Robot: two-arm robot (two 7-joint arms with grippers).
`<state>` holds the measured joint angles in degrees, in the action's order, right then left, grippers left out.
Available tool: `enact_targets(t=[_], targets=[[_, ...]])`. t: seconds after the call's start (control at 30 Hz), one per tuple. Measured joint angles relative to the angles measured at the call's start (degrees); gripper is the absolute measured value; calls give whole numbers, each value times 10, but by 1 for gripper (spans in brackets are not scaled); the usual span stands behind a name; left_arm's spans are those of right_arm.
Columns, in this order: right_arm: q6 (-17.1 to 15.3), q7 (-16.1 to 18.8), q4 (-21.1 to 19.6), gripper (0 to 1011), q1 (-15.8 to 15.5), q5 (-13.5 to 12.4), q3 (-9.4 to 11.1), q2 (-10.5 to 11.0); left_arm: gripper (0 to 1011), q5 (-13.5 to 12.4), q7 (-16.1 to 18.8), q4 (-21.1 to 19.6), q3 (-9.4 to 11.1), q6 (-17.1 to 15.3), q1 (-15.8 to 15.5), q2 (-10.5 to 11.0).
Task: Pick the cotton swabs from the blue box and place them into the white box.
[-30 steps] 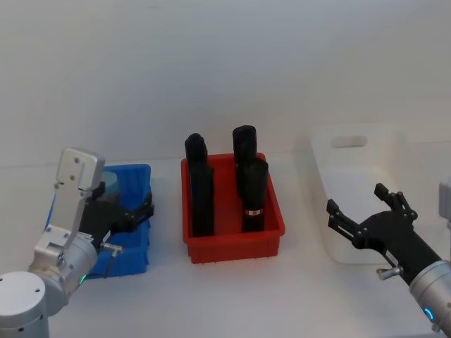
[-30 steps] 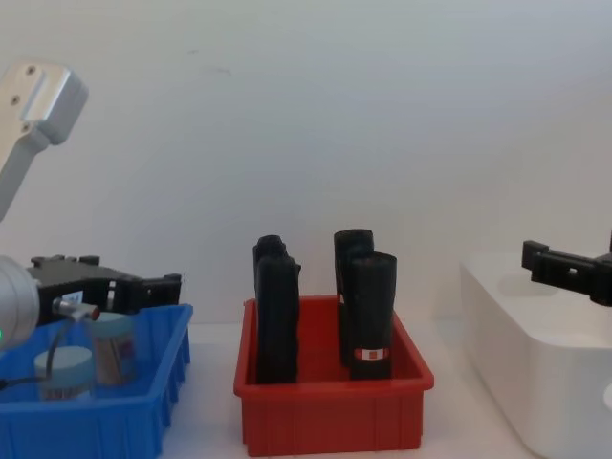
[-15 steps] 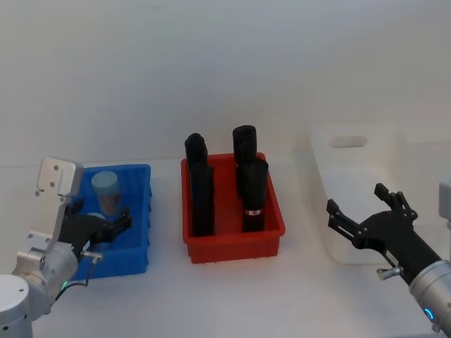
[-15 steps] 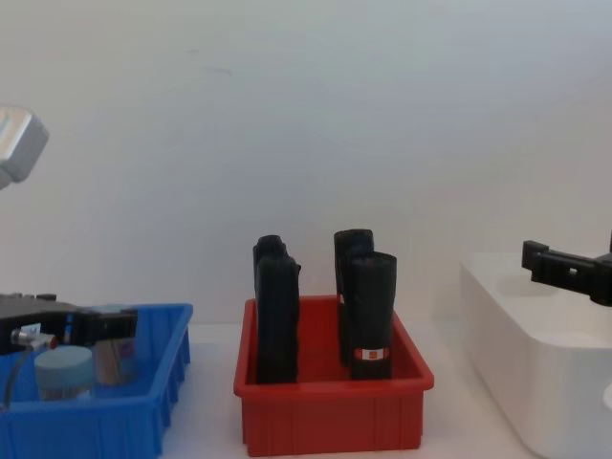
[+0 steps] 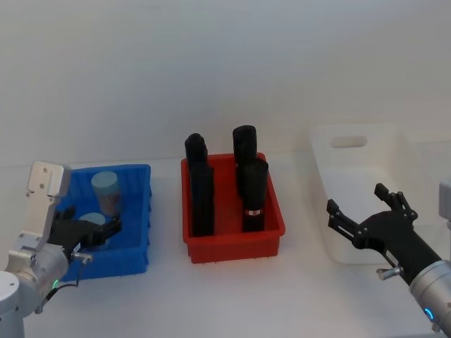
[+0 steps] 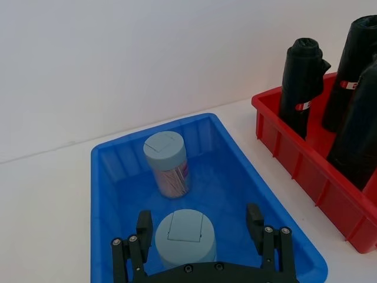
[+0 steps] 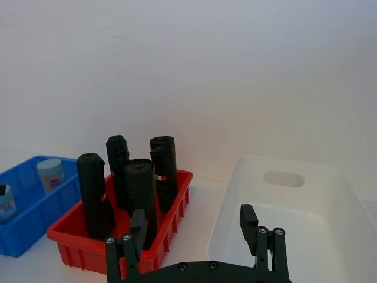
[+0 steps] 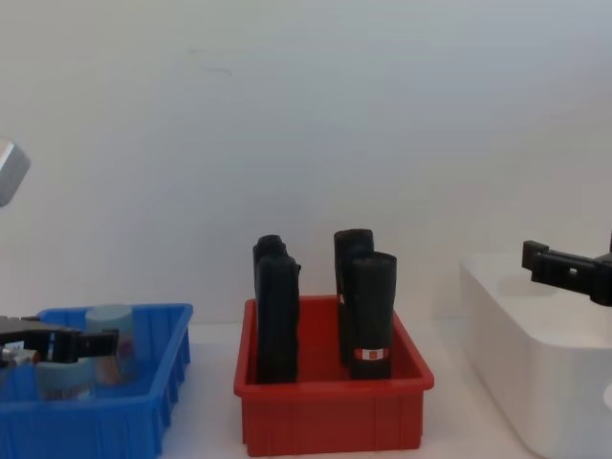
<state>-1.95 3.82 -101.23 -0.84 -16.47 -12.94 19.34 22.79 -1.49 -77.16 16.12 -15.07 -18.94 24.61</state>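
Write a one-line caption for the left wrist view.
Open left gripper straddling the nearer cotton swabs jar in the blue box, a second jar behind it, red bin of black rolls alongside.

1. Noted a plain white wall across the whole back; bare and matte.
2. Spotted a faint grey smudge high on it, seen from the chest view.
3. Logged a white desk below; smooth, joins the wall along a soft, low-contrast line.
4. Found the light even and diffuse; only weak, short shadows on the desk, no hard edges or glare.
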Motion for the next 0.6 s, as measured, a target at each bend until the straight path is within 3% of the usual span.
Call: enact_targets(t=[0.6], targets=[[0,0,0,1001,0,0,0,0,1004,26,-46,74,-11,15,-36,-12]])
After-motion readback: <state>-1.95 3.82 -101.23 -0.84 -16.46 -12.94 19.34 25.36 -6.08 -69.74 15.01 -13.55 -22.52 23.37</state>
